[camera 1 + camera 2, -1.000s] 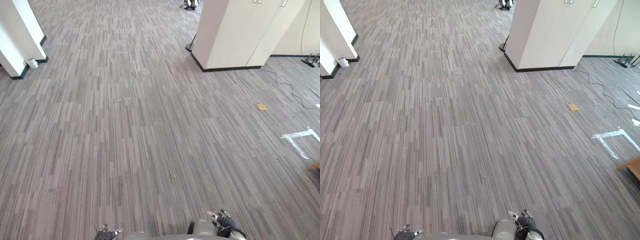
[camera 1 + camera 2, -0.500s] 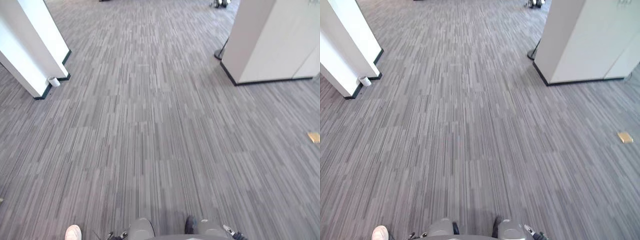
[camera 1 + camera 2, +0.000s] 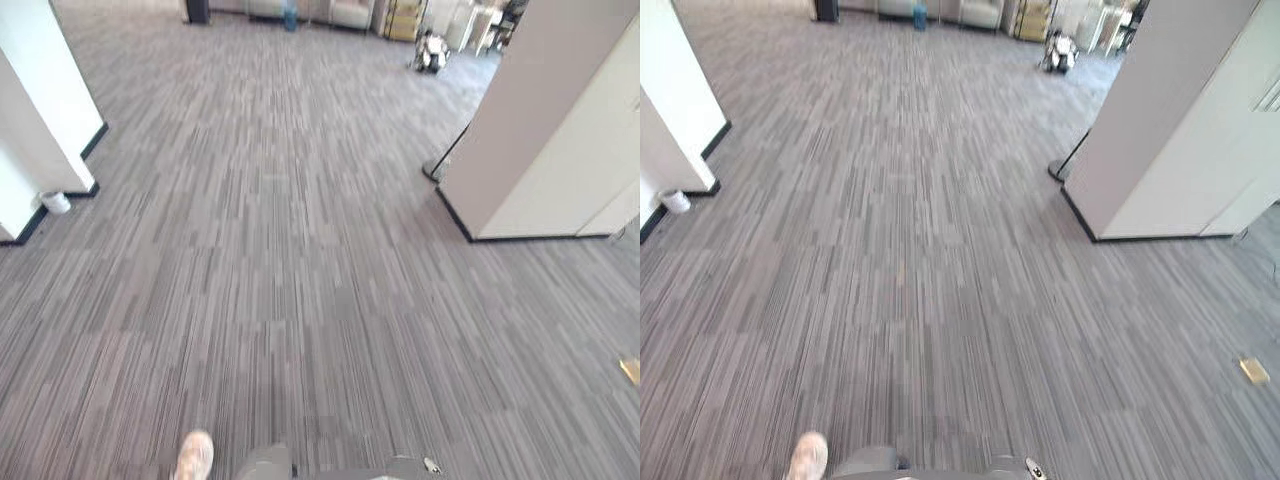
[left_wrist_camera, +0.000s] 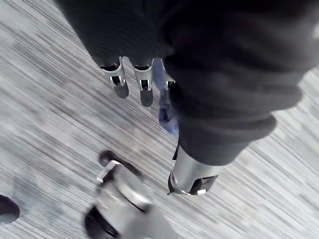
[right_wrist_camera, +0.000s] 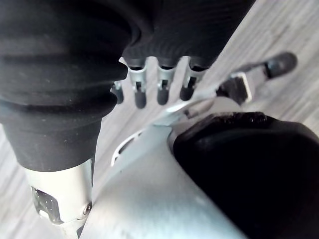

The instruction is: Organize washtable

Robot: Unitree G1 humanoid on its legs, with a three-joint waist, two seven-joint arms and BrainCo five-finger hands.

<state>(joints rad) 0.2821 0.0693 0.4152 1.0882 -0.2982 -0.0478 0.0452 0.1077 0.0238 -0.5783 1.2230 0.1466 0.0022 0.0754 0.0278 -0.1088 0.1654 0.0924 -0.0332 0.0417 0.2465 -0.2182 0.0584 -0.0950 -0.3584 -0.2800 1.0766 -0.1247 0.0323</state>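
Evidently carries nothing. Holds the left hand (image 4: 144, 88) low, fingers straight and slack, tips aimed down at the carpet (image 3: 300, 260), with no visible grip on anything. Lets the right hand (image 5: 162, 85) dangle likewise, fingers loose and slightly apart, empty. Suits a walk across open floor: needs no grasp yet, so spares both hands for later work. Looks out over grey striped carpet running far ahead. Faces a gap between a white pillar (image 3: 45, 100) on the left, a small white cup (image 3: 55, 202) tucked against its dark skirting, and a white cabinet (image 3: 550, 130) on the right. Shares the carpet with a light shoe (image 3: 194, 457) near the lower edge of the head views, probably a person's. Leaves a small tan scrap (image 3: 1254, 370) lying well apart on the right. Judging from all this, has not yet reached the washtable, presumably somewhere farther on; puts the task at the approach, nothing tidied. Calls next for steady steps through that gap.
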